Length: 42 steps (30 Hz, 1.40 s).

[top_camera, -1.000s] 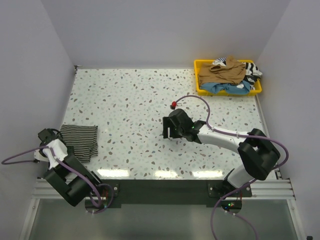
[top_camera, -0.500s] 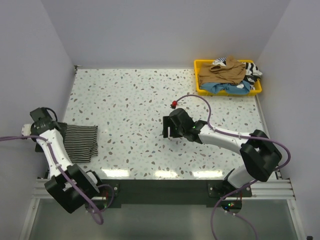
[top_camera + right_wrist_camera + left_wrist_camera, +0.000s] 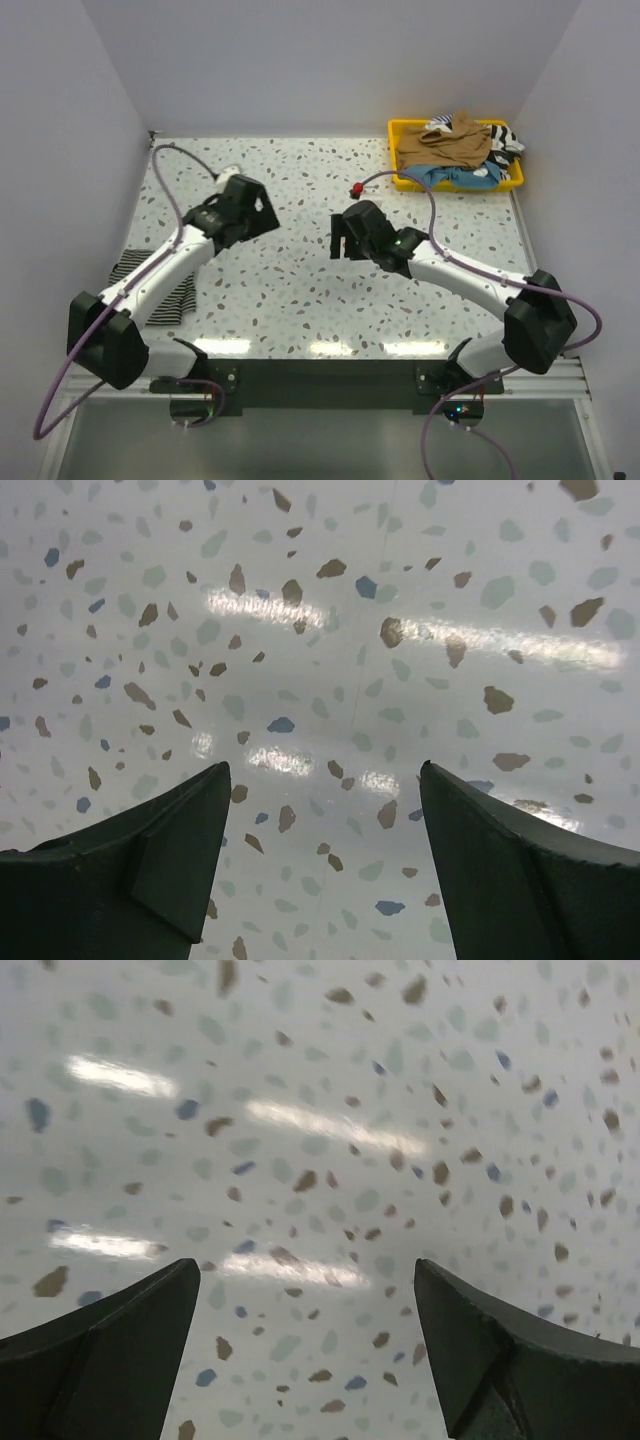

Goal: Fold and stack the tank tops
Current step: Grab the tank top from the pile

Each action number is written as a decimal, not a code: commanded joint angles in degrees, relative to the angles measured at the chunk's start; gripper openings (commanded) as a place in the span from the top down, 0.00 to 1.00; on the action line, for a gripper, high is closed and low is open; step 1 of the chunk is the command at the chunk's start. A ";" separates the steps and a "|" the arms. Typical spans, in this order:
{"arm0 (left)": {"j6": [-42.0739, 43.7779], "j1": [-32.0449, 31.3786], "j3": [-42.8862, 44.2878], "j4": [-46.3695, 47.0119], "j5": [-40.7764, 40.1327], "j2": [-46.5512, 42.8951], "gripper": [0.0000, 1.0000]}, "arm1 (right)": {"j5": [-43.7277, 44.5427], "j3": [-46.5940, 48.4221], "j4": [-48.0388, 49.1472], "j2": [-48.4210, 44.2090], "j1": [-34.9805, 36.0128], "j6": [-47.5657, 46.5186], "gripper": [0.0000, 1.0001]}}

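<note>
My left pincer point(image 3: 305, 1285) hung open over the speckled table point(image 3: 300, 170). Its two dark fingers point(image 3: 110, 1350) were spread wide, with only bare tabletop between them. It sat well to the left of the yellow tray point(image 3: 400, 182) and somewhat nearer the front than the tray.

My right pincer point(image 3: 325, 780) was open just as wide and also empty, facing down at the table. It lay between my left pincer and the tray, off the tray's near-left corner and clear of it.

One folded striped tank top point(image 3: 178, 300) lay flat on the table near the corner diagonally farthest from the tray. My left arm point(image 3: 170, 262) crossed over part of it in the overhead view.

The other tank tops were heaped inside the tray. A tan-brown top point(image 3: 440, 145) was uppermost, a light blue top point(image 3: 462, 177) was bunched along the tray's near wall, and a black-and-white striped top point(image 3: 505, 138) lay at its right end.
</note>
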 commanded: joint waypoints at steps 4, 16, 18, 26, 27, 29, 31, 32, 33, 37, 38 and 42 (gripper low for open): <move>10.37 -15.42 2.76 10.49 5.77 1.86 0.06 | 10.31 8.13 -7.80 -4.84 -4.77 -1.43 0.18; 18.99 -16.13 4.43 11.30 19.67 -4.47 0.04 | 17.33 39.04 -9.48 16.06 -34.91 -5.56 0.20; 19.08 -16.05 3.38 12.09 20.74 -5.69 0.04 | 18.57 43.63 -10.26 22.47 -38.78 -6.35 0.21; 20.04 -16.05 2.58 12.97 23.03 -5.44 0.04 | 24.95 59.92 -10.89 37.35 -42.40 -10.37 0.21; 20.39 -16.05 2.67 12.80 23.11 -5.35 0.04 | 25.08 58.34 -5.22 36.91 -41.96 -11.00 0.21; 20.66 -16.05 2.67 12.62 22.85 -5.26 0.04 | 25.60 54.73 -1.23 35.94 -41.78 -11.88 0.24; 21.01 -16.05 2.67 12.45 22.85 -5.09 0.03 | 27.09 56.12 -3.40 36.81 -41.17 -11.19 0.30; 21.10 -16.05 2.58 12.53 23.03 -5.00 0.03 | 27.27 54.91 -1.49 36.47 -40.91 -10.84 0.31; 21.19 -16.05 2.58 12.71 23.20 -4.91 0.03 | 26.84 50.03 1.22 35.60 -40.55 -11.18 0.30; 22.24 -16.04 3.28 12.27 23.38 -3.59 0.03 | 27.01 48.83 3.88 37.08 -40.64 -10.57 0.31; 22.42 -16.05 3.37 12.10 23.29 -3.50 0.03 | 27.10 48.83 5.45 38.04 -40.73 -11.61 0.31; 23.56 -15.96 3.20 11.92 22.24 -3.33 0.03 | 27.28 51.64 4.85 41.46 -41.69 -11.36 0.30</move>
